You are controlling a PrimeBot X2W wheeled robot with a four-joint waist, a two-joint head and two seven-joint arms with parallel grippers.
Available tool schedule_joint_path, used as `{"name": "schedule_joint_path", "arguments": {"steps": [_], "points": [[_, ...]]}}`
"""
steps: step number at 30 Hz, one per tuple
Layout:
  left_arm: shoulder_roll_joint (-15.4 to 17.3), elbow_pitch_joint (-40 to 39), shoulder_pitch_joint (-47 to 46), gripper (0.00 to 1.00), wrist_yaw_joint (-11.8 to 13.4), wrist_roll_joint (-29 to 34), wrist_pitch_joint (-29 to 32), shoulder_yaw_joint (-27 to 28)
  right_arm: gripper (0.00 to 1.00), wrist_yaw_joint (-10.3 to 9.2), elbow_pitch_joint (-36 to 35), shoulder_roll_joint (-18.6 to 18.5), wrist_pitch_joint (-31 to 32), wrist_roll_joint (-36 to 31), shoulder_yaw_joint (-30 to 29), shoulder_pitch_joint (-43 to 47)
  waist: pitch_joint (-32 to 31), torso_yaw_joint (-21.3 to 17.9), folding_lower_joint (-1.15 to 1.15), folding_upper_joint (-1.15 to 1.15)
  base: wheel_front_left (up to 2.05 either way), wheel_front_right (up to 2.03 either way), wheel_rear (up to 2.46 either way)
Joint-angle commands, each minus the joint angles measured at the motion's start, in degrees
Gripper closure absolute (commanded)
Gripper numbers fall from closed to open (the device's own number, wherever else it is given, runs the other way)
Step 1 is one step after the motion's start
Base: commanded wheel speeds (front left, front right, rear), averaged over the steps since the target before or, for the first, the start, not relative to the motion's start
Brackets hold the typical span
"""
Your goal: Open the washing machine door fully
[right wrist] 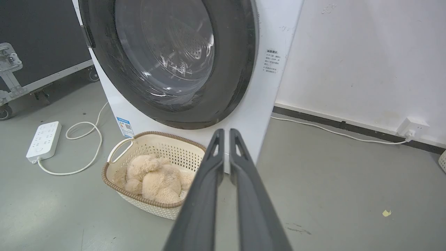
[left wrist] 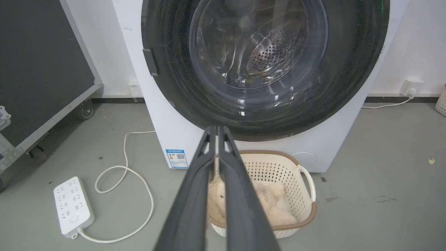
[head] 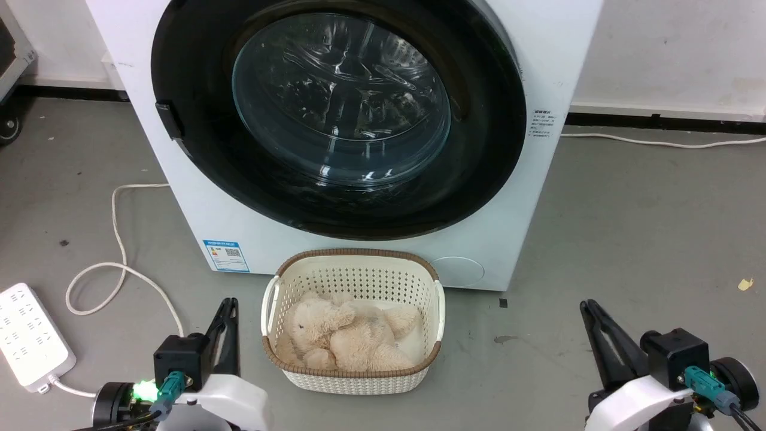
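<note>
The washing machine door [head: 191, 78] [left wrist: 170, 52] [right wrist: 230, 69], a wide glossy black ring around a clear domed glass bowl [head: 341, 102], lies flat against the white machine front [head: 538, 72], closed. A small black handle tab [head: 169, 121] sits on the door's left edge. My left gripper [head: 229, 303] [left wrist: 216, 129] rests low at the left, fingers together, holding nothing, well short of the door. At the lower right my right gripper [head: 587, 305] [right wrist: 225, 131] is likewise shut and empty.
A cream basket [head: 359, 263] with a plush toy [head: 344, 335] stands on the grey floor right below the door, between my grippers. A white power strip [head: 30, 335] and its looping cable [head: 114, 239] lie at the left. A dark wheeled case [left wrist: 41, 62] stands further left.
</note>
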Motion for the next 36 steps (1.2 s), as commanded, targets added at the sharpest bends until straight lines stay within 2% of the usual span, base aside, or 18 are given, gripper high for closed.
{"name": "schedule_joint_path", "arguments": {"steps": [1,23,36], "points": [[0.0,0.0,0.0,0.00,0.0,0.0,0.0,0.0,0.00,0.00,0.0,0.0,0.0,0.0,0.0,0.0,0.0,0.0,0.00,0.00,0.00,0.00,0.00],[0.0,-0.2,-1.2,0.00,0.9,-0.4,-2.6,-2.4,0.00,-0.02,-1.1,-0.4,-2.6,0.1,-1.2,-1.1,3.1,0.5,0.00,0.00,0.00,0.00,0.00],[0.0,-1.5,-3.3,0.00,1.9,-0.6,-4.1,-4.0,0.00,-0.03,-1.5,-5.1,-3.7,2.5,0.0,-6.3,7.6,1.3,0.00,0.00,0.00,0.00,0.00]]}}
